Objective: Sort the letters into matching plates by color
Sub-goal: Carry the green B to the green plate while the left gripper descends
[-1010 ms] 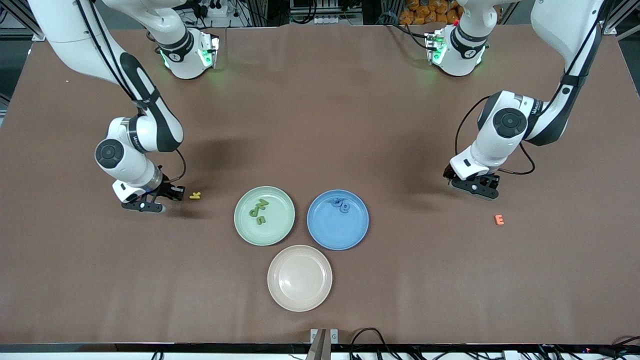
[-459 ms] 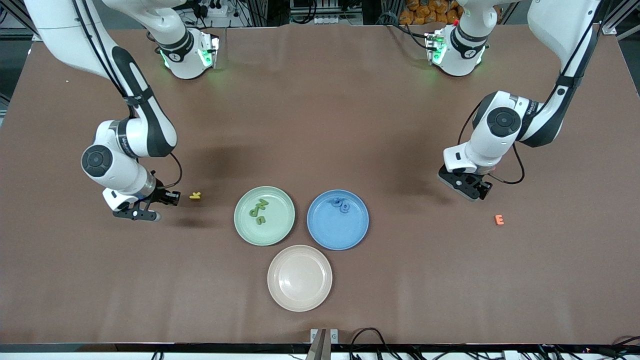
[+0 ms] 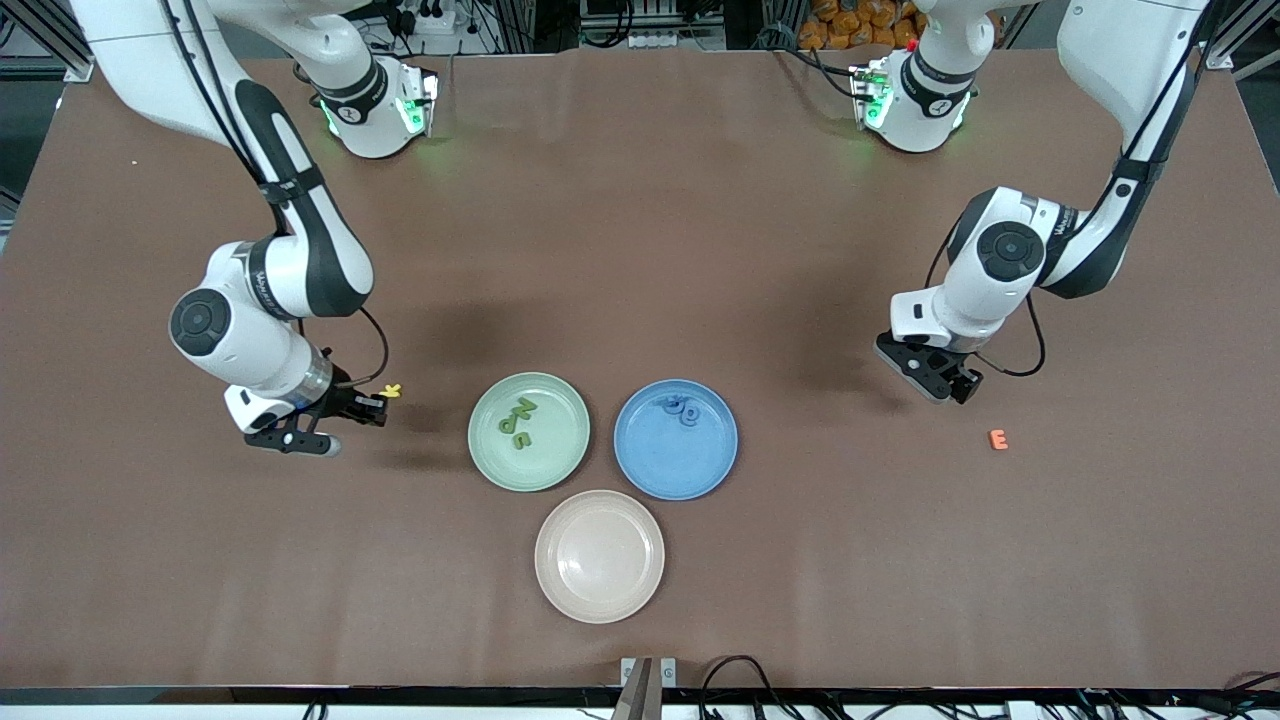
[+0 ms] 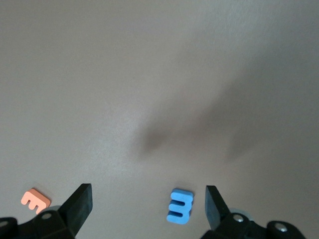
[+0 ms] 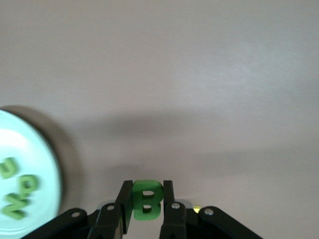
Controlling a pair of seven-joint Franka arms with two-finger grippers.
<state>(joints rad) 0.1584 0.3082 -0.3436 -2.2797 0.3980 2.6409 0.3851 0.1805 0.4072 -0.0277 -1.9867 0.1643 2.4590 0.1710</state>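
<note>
Over the last second the right gripper swung out toward the right arm's end of the table and has now come back toward the centre, sitting at middle height in the front view, close by the yellow letter. Its fingers are pinched on the green B, which stands upright between the pads. That letter is picked, and what remains for it, I judge, is the carry to the green plate. The plate lies in the lower middle of the frame with three green letters already in it, and its rim shows at the edge of the right wrist view.

The left gripper has stayed nearly in place. Its fingers are spread wide over the bare table, with the blue letter — probably an E, though it reads like a 3 from here — lying flat between them, closer to one finger than the other. The orange E lies just outside the span. The blue plate waits beside the green one — a grasp looks imminent.
</note>
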